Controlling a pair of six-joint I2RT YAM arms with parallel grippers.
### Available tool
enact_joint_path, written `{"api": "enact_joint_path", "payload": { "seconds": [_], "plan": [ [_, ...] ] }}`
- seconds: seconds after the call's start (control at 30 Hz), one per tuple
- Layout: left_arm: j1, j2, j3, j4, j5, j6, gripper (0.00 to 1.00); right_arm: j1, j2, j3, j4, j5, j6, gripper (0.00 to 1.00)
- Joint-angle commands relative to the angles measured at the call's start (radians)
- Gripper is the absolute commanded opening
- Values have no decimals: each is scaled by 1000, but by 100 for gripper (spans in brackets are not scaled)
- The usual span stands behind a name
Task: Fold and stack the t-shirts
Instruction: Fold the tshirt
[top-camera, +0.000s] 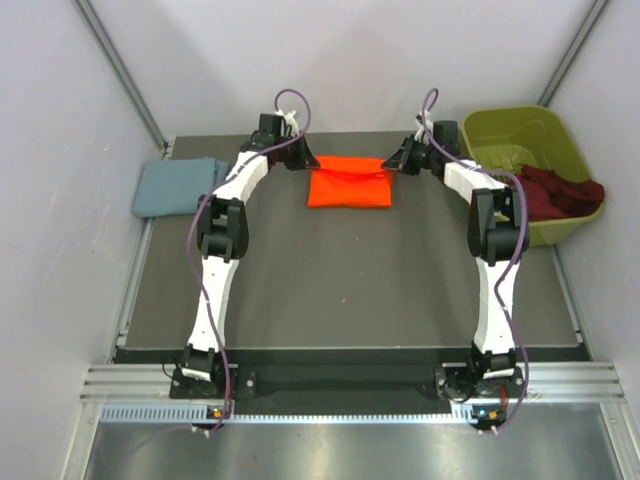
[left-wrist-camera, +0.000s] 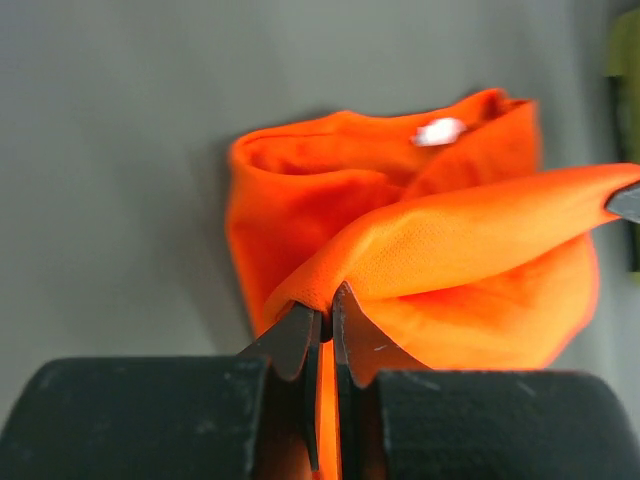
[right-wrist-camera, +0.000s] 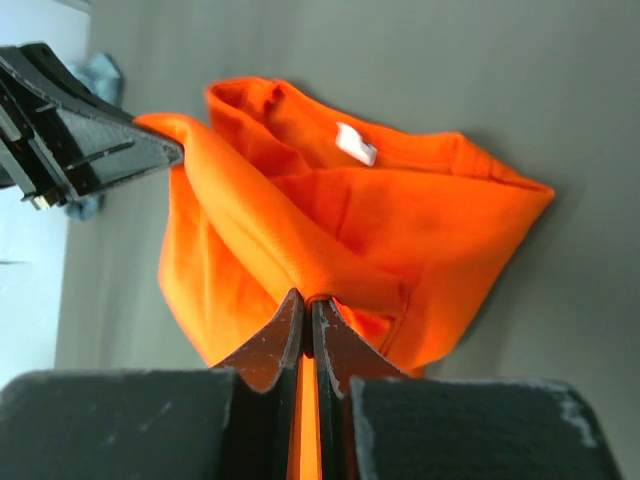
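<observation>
An orange t-shirt (top-camera: 350, 187) lies folded at the far middle of the dark table. My left gripper (top-camera: 303, 160) is shut on its far left corner, and the cloth is pinched between the fingers in the left wrist view (left-wrist-camera: 325, 310). My right gripper (top-camera: 400, 160) is shut on its far right corner, likewise pinched in the right wrist view (right-wrist-camera: 310, 305). The held edge is stretched between both grippers, lifted above the rest of the shirt (right-wrist-camera: 400, 220). A white label (left-wrist-camera: 440, 131) shows at the collar. A folded grey-blue t-shirt (top-camera: 178, 186) lies at the far left.
A green basket (top-camera: 520, 135) stands at the far right with dark red clothing (top-camera: 555, 192) hanging over its rim. White walls close in both sides. The table's front edge (top-camera: 350, 350) runs above the arm bases.
</observation>
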Motion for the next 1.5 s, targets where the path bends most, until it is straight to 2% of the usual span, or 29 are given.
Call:
{"api": "enact_joint_path", "payload": {
  "seconds": [0.0, 0.17, 0.23, 0.27, 0.33, 0.37, 0.4, 0.43, 0.47, 0.53, 0.57, 0.6, 0.67, 0.77, 0.87, 0.9, 1.03, 1.1, 1.17, 1.27, 1.47],
  "plan": [
    [14, 34, 58, 110, -68, 53, 3, 3, 36, 69, 40, 28, -34, 0],
    [14, 68, 89, 186, -109, 78, 4, 3, 36, 71, 40, 40, -38, 0],
    [14, 74, 95, 210, -109, 76, 10, 3, 32, 60, 40, 43, -37, 0],
    [13, 74, 97, 218, -111, 78, 30, 3, 28, 57, 40, 43, -37, 0],
    [13, 67, 97, 233, -111, 79, 59, 3, 22, 48, 64, 49, -37, 0],
    [11, 61, 97, 236, -111, 81, 87, 3, 19, 46, 60, 67, -35, 0],
    [10, 45, 97, 239, -111, 81, 99, 3, 16, 45, 55, 80, -35, 0],
    [7, 33, 97, 241, -109, 81, 99, 3, 7, 45, 51, 94, -38, 4],
    [7, 22, 97, 236, -114, 76, 99, 5, 1, 45, 19, 135, -41, 28],
    [7, -16, 95, 218, -150, 67, 99, 3, -22, 40, 3, 170, -58, 45],
    [7, -30, 95, 185, -163, 66, 99, 3, -31, 38, -6, 189, -64, 60],
    [7, -56, 95, 163, -167, 79, 99, 2, -50, 37, -11, 195, -73, 64],
    [10, -81, 94, 87, -189, 112, 99, 3, -71, 26, -18, 212, -81, 66],
    [27, -139, 60, 26, -108, 159, 99, 3, -125, 6, -34, 216, -100, 67],
    [37, -245, -93, -6, -103, 156, 99, 5, -180, -21, -72, 203, -116, 82],
    [36, -298, -165, -44, -124, 156, 99, 5, -200, -29, -84, 187, -126, 83],
    [44, -381, -260, -185, -79, 181, 99, 3, -254, -103, -94, 103, -114, 85],
    [65, -394, -285, -224, 40, 153, 99, 7, -272, -135, -65, 36, -72, 85],
    [93, -415, -372, -176, 114, 90, 99, 16, -275, -170, -45, 8, -46, 85],
    [102, -437, -417, -140, 260, 74, 99, 36, -248, -173, -31, -27, -11, 85],
    [113, -447, -488, -51, 291, -43, 97, 86, -139, -120, 35, -61, 58, 83]
  ]
}}
